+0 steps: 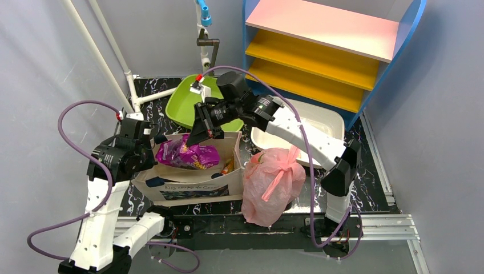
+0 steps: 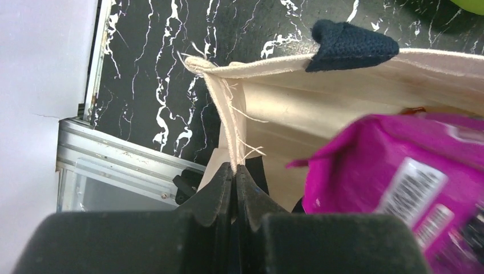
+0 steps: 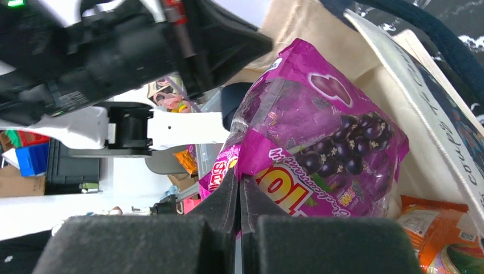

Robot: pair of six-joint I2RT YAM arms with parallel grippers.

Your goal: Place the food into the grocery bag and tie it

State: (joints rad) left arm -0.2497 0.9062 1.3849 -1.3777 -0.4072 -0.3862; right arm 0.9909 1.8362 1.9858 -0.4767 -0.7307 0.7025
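Observation:
The pink plastic grocery bag (image 1: 273, 182) stands bulging right of centre, its handles knotted on top. A bit of green shows through its upper left; the food is otherwise hidden. My left gripper (image 1: 153, 138) (image 2: 234, 168) is shut on the frayed rim of a beige canvas tote (image 1: 188, 185) (image 2: 274, 108) at its left end. Over the tote's mouth, my right gripper (image 1: 197, 137) (image 3: 238, 177) is shut on the edge of a purple snack packet (image 1: 188, 154) (image 3: 319, 131).
An orange packet (image 1: 227, 166) (image 3: 439, 222) lies inside the tote. A green tray (image 1: 185, 103) leans behind it, and a white bin (image 1: 319, 120) sits at the back right. A blue shelf unit (image 1: 331, 45) and white pipes (image 1: 114, 51) stand along the back.

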